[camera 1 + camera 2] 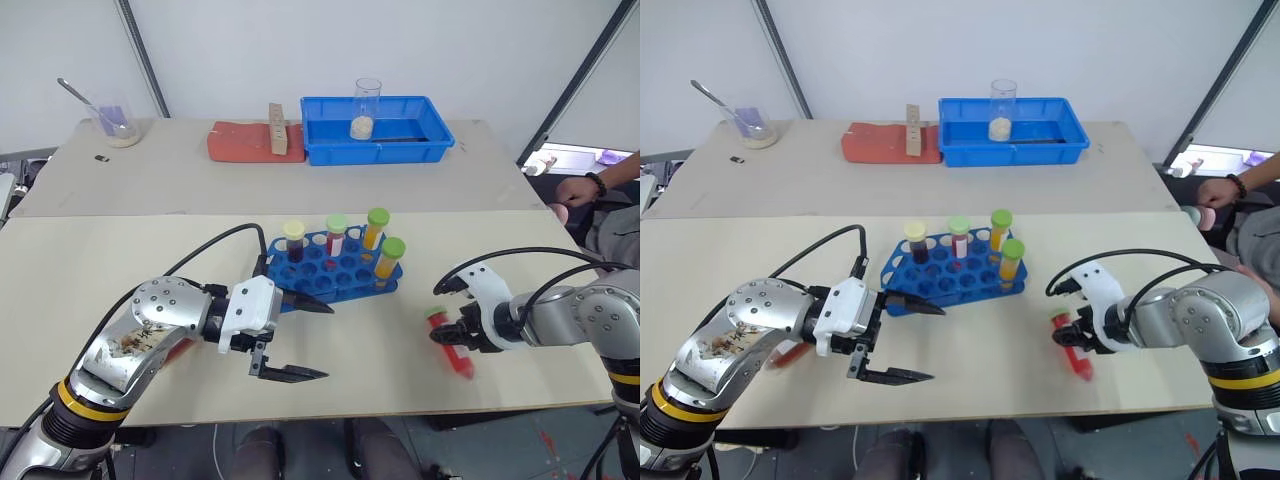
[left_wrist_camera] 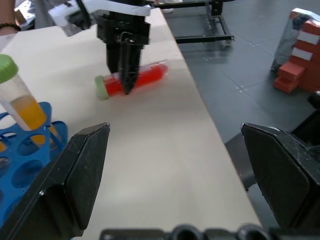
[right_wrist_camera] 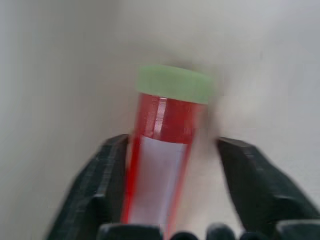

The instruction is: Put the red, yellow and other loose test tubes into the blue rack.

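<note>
One clear plastic tube of red liquid (image 1: pixel 452 352), capped in pale green and wearing a white label, lies flat on the beige surface (image 1: pixel 100 290) to the right of the small bright-blue plastic rack with round holes (image 1: pixel 335 268), well apart from it and close to the surface's near edge. Its long axis runs level with the surface, cap end turned towards the far side, base end towards the near edge.

Four capped tubes stand upright in the rack: a dark brown-red one with a cream cap (image 1: pixel 294 240), a red one with a green cap (image 1: pixel 336 234), and two yellow ones with green caps (image 1: pixel 375 228) (image 1: pixel 389 259).

The right gripper (image 1: pixel 455 330) points steeply down over the lying tube, jaws partly apart, one black finger (image 3: pixel 102 187) on each side of the barrel; one finger looks just against it, the other stands off, so no firm clamp shows. The left gripper (image 1: pixel 300 340) hovers level just in front of the rack, jaws wide apart and holding nothing, its upper finger close to the rack's near edge.
</note>
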